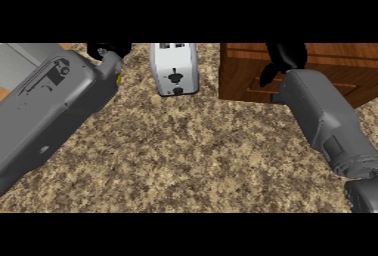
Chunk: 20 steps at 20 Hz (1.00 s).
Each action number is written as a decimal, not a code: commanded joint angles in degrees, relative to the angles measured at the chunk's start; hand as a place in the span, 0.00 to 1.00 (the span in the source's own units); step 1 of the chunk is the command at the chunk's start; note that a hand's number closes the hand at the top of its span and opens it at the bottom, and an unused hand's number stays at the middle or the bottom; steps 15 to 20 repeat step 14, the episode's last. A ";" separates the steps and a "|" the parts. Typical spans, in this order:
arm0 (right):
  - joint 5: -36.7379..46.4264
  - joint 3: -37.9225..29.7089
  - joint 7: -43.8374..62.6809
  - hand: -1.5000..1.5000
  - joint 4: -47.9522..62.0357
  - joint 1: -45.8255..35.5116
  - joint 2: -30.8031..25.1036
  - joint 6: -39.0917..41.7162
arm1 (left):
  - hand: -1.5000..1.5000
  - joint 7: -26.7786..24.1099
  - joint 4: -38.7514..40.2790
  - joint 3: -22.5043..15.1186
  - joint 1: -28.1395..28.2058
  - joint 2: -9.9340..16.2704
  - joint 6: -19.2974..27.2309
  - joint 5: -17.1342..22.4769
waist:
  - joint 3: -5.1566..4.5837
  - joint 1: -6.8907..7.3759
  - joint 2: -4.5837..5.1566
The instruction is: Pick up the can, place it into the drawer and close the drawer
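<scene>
Currently, the right hand (284, 57) is showing at the top of the head view, its black fingers (267, 74) hanging down over the front of the brown wooden drawer unit (347, 75). Whether those fingers are curling or straight cannot be told; they are overlapping the wood face near a horizontal groove, and contact cannot be confirmed. Behind that hand, the grey right forearm (325, 125) is running down toward the lower right edge.

Well to the left of those fingers, the left hand (109, 50) is sitting at the upper edge, mostly cropped; its finger state cannot be told either. A small patch of yellow (119, 78) is showing just beside the wrist, too little to identify. The grey left forearm (52, 110) is stretching down to the lower left.

Between the two hands, a white and silver toaster (174, 67) is standing on the speckled tan granite counter (184, 160), apart from both.

The can is not visible; its location cannot be told. Drawer position, open or closed, is also unclear.
</scene>
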 commanded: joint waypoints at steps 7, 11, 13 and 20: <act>-18.98 -17.10 -11.63 0.00 -0.79 -4.54 3.44 8.79 | 0.00 1.19 -3.22 0.27 1.12 0.41 1.32 -0.39 | -0.26 1.07 -0.88; -24.25 -22.11 -16.31 0.00 -1.31 -4.88 2.02 12.30 | 0.00 2.42 -4.13 -0.44 2.00 0.48 1.55 -0.60 | -0.37 0.19 -0.98; -24.50 -22.64 -16.23 0.00 -0.79 -5.43 1.02 13.07 | 0.00 1.38 -5.62 -0.70 3.64 0.54 0.62 -0.87 | -0.46 1.37 -0.45; -24.98 -23.07 -16.59 0.00 -0.72 -5.29 1.81 12.85 | 0.00 1.55 -5.46 -0.17 5.01 1.67 -0.31 -0.54 | -0.53 0.89 -0.62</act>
